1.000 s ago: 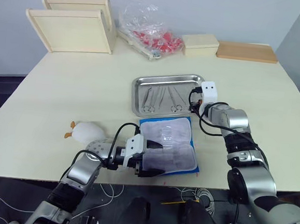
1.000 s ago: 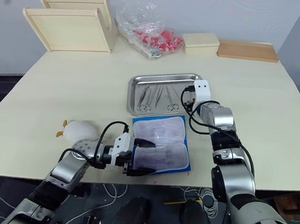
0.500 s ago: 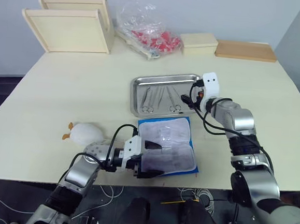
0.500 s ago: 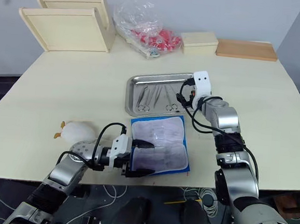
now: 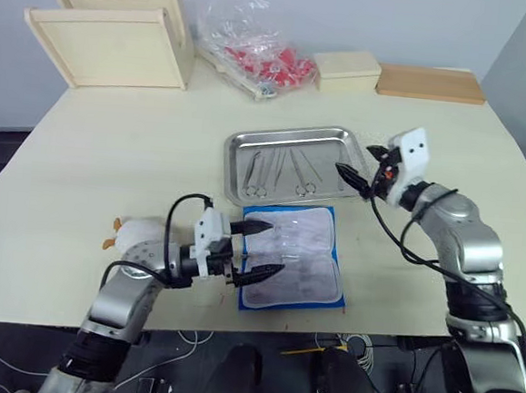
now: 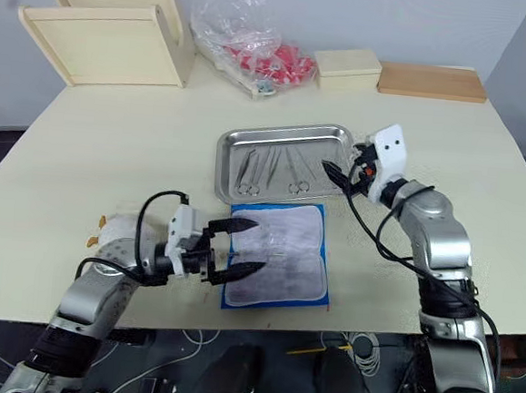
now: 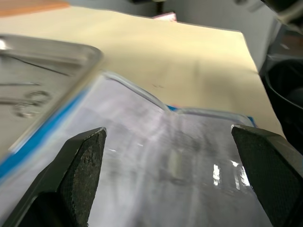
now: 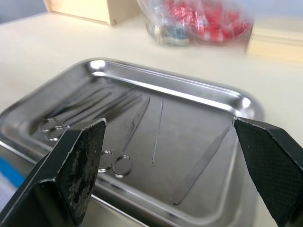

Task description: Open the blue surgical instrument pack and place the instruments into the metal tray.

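Now both arms have drawn back. The right pincer (image 5: 360,168), wide open and empty, has lifted off the metal tray (image 5: 290,137) toward 3 o'clock; the left pincer (image 5: 261,248), also spread and empty, has risen above the blue surgical instrument pack (image 5: 296,263). The instruments (image 8: 118,118), thin and steely, lie in the glossy tray. The limp pouch sits opened at the tray's 6 o'clock, likely emptied.

Along the far edge of the pale worktop (image 5: 112,148): two wooden framed trays (image 5: 107,34), a clear bag of red items (image 5: 256,50), a small cream box (image 5: 346,69), a flat wooden board (image 5: 430,83). Near the front-left edge, a white plush toy (image 5: 137,235).
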You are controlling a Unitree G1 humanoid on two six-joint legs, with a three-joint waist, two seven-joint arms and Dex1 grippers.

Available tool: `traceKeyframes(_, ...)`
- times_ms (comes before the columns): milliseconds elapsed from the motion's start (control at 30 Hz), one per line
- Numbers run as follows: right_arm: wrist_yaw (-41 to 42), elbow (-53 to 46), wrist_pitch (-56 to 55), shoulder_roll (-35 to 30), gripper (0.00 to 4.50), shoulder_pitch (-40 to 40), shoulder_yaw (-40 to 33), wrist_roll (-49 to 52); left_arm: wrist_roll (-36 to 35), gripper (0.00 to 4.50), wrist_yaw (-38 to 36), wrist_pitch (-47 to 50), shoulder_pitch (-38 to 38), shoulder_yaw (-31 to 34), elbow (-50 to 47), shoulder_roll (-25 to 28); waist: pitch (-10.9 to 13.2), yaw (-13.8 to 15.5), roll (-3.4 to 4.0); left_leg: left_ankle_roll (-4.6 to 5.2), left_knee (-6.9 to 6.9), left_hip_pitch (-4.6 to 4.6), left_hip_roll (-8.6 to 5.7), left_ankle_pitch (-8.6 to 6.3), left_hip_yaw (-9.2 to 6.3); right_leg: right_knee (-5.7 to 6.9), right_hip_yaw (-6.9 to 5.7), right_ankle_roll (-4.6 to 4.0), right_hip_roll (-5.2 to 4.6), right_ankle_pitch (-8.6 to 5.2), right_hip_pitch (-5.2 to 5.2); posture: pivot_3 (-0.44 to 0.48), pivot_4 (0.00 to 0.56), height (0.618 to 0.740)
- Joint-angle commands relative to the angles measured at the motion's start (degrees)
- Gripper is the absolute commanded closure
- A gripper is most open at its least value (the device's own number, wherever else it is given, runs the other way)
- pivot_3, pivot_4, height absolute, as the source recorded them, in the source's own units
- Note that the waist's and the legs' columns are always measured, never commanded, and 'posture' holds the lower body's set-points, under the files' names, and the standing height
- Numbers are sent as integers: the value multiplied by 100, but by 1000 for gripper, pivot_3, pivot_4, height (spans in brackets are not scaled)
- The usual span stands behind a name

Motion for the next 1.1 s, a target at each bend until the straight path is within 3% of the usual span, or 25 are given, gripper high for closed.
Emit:
traceKeyframes(33, 324, -597, -537, -163, 24, 480, -420, 367, -347, 0, -6, 179, 320, 411, -480, 207, 5, -1, -1, 1, 0, 1, 1, -1, -1, 0, 3, 0, 0, 0, 0, 0, 150, 740)
traceKeyframes(233, 926, -1114, -329, -623, 24, 1648, -1202, 1429, -736, 0, 130, 559, 1330, 1197, -911, 577, 23, 15, -4, 7, -1, 4, 5, -5, 1, -6, 14, 1, -9, -2, 1, 0, 150, 740)
traceKeyframes(400, 1157, -1454, -472, -954, 24, 2691, -1599, 1643, -786, 0, 151, 532, 2171, 1805, -825, 643, 28, 27, -11, 7, -1, 13, 11, -5, 6, -4, 14, 5, -9, -26, 2, 0, 150, 740)
traceKeyframes(533, 1382, -1525, -733, -1097, 24, 3414, -1846, 1703, -725, 0, 321, 390, 2626, 2194, -732, 514, 34, 56, -12, 7, -1, 13, 14, -5, 13, -5, 18, 6, -12, -27, 2, 0, 150, 740)
traceKeyframes(833, 1843, -987, -1793, -1097, 24, 4719, -2488, 1519, -760, 0, 1426, 456, 3625, 3137, -1026, -305, 37, 145, -34, 5, 2, 14, 17, -6, 17, -7, 21, 7, -36, -28, 3, 0, 150, 740)
traceKeyframes(1100, 1961, -557, -2209, -1045, 24, 5113, -2803, 1670, -441, 0, 1962, 146, 3975, 3474, -886, -686, 47, 150, -46, 4, 6, 16, 19, -8, 16, -8, 23, 6, -42, -29, 3, 0, 150, 740)
